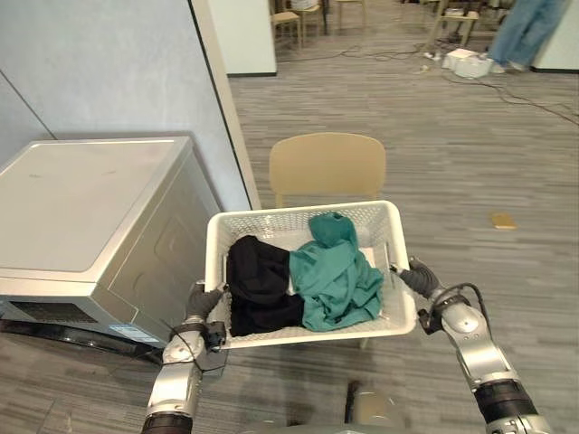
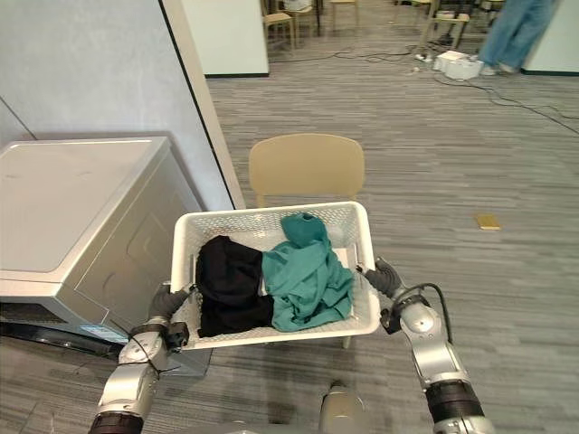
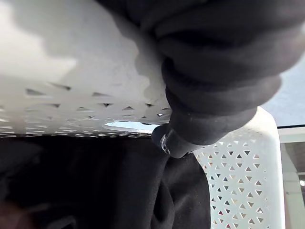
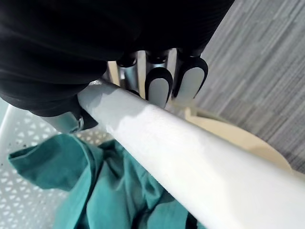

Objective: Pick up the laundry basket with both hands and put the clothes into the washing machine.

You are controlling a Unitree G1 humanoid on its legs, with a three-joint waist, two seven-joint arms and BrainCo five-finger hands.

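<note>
Two grips matter here. Beside the washer [image 1: 90, 217], the left hand [image 1: 203, 299] curls onto the basket [image 1: 298, 215] rim. Clothes [image 1: 335, 271] lie inside, over a chair [image 1: 327, 163]. The right hand [image 1: 418, 278] has its fingers [image 4: 159, 83] clamped on the opposite rim. Best to lift level, both sides together.

On the grey floor [image 1: 434, 163] stand a washing machine [image 1: 90, 226] and tan chair [image 1: 327, 167].
</note>
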